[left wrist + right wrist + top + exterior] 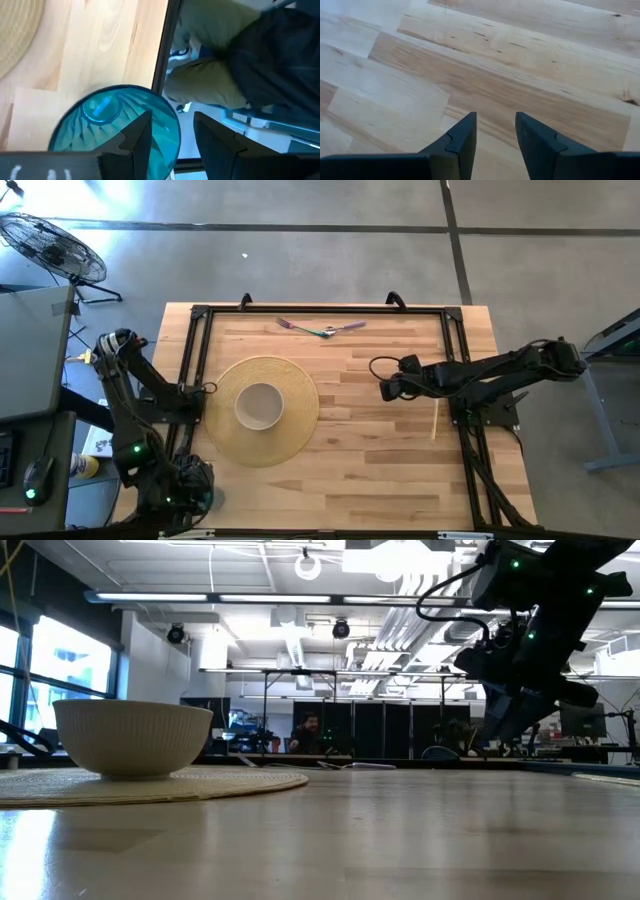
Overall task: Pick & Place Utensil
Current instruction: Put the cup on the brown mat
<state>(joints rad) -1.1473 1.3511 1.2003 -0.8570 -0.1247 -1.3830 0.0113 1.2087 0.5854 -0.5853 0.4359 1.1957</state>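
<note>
progress: early, nothing picked or placed yet, as I read it
utensils: two [322, 329] lie crossed on the tabletop [400, 470] at its far edge, untouched, no tool near them
bowl: bowl [260, 406] sits on round woven mat [300, 425], looks empty from above; likely the drop target, but task line doesn't say
right tool: right tool [386, 388] hangs above bare wood mid-tabletop; fingers [461, 141] parted with a gap, nothing between them
utensils vs right tool: well apart, further toward the far edge and a bit toward the left arm's side
bowl vs right tool: off toward the left arm's side, clear gap between
left tool: left tool [172, 142] moving at the near left corner, partly over the tabletop edge; fingers apart, holding nothing; a blue ribbed round thing [117, 125] right beside it, can't tell what it is
thin stick: pale stick [435, 420] on the tabletop near the right arm's base, nearer side of the right tool; unclear if part of the task
left to do: reach to utensils, grasp one, carry, release. All of it
</note>
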